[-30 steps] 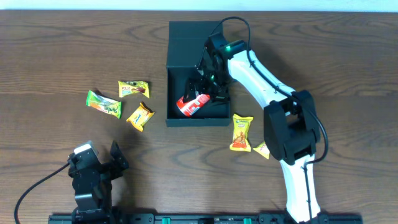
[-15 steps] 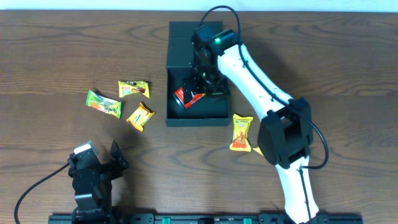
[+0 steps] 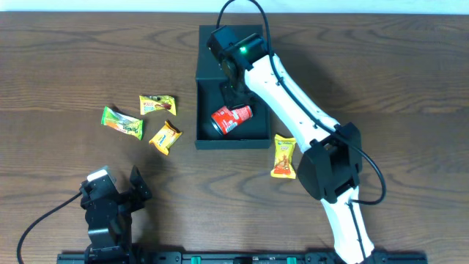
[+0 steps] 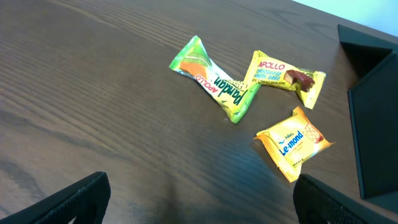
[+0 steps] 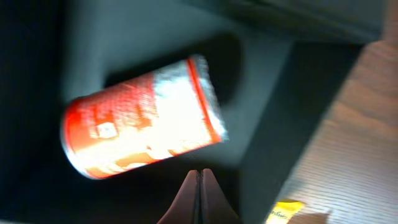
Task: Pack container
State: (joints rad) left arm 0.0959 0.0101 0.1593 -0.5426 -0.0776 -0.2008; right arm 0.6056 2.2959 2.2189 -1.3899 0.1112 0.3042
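Right gripper [image 5: 199, 180] pressed together, empty, inside container [image 3: 231, 142] - red can [image 3: 231, 119] lies just nearside, long axis left-right. Left gripper [image 4: 199, 208] spread, well apart.

The right arm [image 3: 293, 95] reaches far forward, the right gripper [image 5: 199, 186] pointing down, jaws pressed together, empty. The left arm [image 3: 106, 213] sits folded near its base, the left gripper [image 4: 200, 196] spread wide.

In the left wrist view, the green packet [image 4: 214, 79] on the desk reads "Pandan", the yellow-green packet [image 4: 283, 76] reads "APOLLO", and the orange-yellow packet [image 4: 292, 143] reads "Le-mond". The print on the red can [image 5: 140, 118] is too blurred to read.
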